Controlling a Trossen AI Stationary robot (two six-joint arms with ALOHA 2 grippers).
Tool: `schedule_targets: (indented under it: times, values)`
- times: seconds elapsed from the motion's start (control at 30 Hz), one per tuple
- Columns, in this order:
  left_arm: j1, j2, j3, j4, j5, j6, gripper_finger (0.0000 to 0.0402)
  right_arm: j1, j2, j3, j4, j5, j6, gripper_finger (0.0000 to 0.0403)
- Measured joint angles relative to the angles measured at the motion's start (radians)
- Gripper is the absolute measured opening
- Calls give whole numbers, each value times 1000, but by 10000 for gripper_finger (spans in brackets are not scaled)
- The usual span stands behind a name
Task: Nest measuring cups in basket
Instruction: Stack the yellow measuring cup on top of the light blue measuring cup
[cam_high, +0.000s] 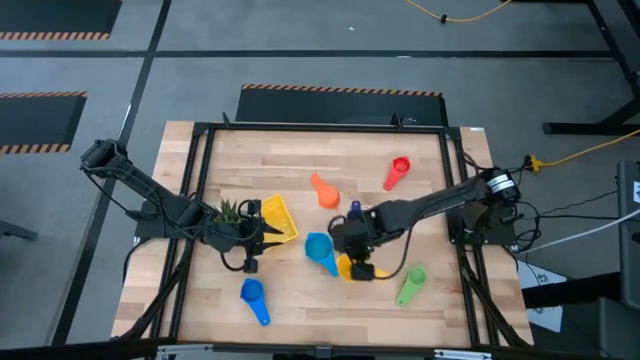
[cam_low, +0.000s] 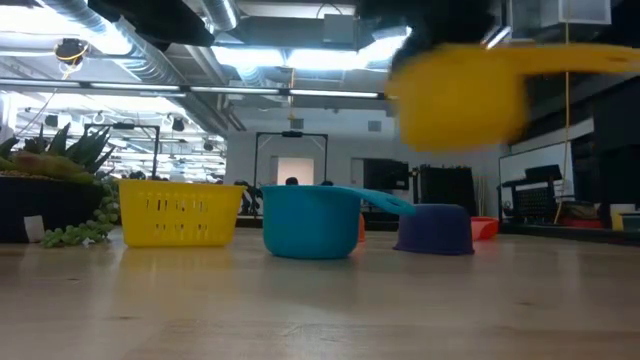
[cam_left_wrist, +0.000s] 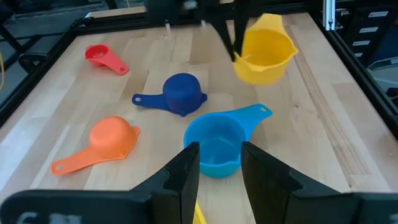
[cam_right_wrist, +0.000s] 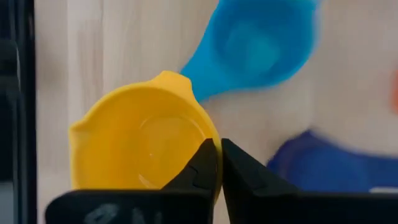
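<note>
The yellow measuring cup (cam_low: 470, 95) hangs above the table, its rim clenched in the right pincer (cam_right_wrist: 219, 163), beside the light-blue cup (cam_left_wrist: 214, 143).

basket (cam_high: 277, 220) left of 6 measuring cups (cam_high: 322, 249)

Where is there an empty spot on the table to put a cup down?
Bare wood lies behind the orange cup and red cup, and in front between the small blue cup and green cup. The middle is crowded around the big blue cup, where the right gripper holds the yellow cup.
</note>
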Motion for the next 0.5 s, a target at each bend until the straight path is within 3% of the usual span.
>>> schedule_targets:
  times: [0.27, 0.5]
  values:
    - [0, 0, 0, 0, 0, 3, 111, -64, 4, 22, 145, 160, 221, 19]
    - [0, 0, 0, -2, 0, 3, 111, -85, 8, -27, 197, 178, 276, 20]
